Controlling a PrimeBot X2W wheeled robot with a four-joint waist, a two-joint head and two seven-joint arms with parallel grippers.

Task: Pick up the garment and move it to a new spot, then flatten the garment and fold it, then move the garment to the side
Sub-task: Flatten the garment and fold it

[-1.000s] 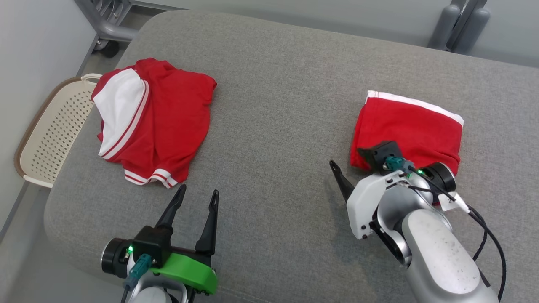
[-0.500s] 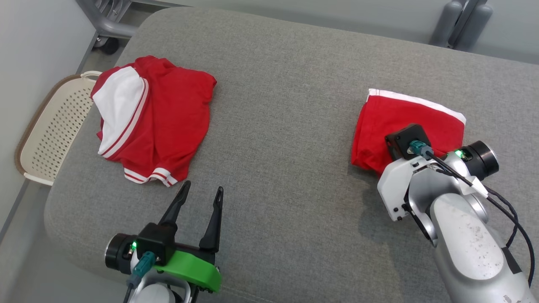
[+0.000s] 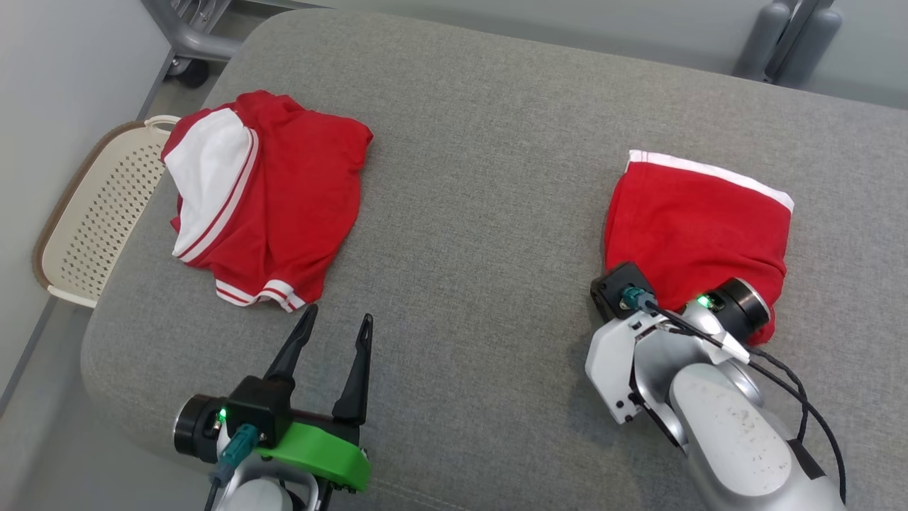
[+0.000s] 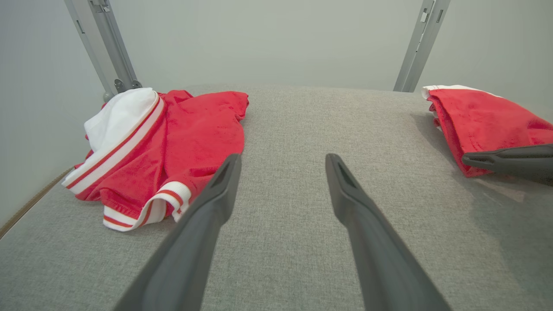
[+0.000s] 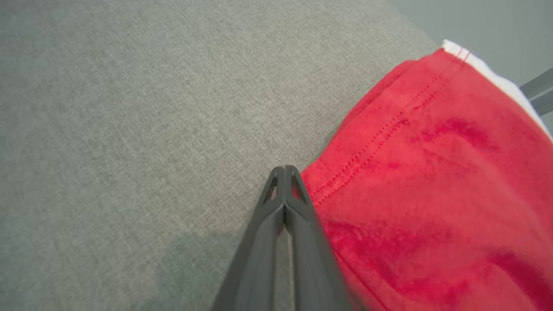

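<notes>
Folded red garment (image 3: pixel 699 220): likely soft, light, limp.
Hold: best at stitched near edge, all layers.
Right gripper (image 5: pixel 284 172): pressed together, empty, beside that edge.
Left gripper (image 3: pixel 338 314): spread, empty.

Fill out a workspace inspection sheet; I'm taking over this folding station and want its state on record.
Surface: grey fabric cushion.
Job's things: crumpled red-and-white garment at left; folded red garment at right.
Clutter: cream basket beside the left edge.
Grippers: left gripper open, holding nothing; right gripper shut, tips at the folded garment's edge, no cloth seen between them.
Cables: black cables loop off the right wrist.
Surroundings: wheeled metal frame, grey posts.
</notes>
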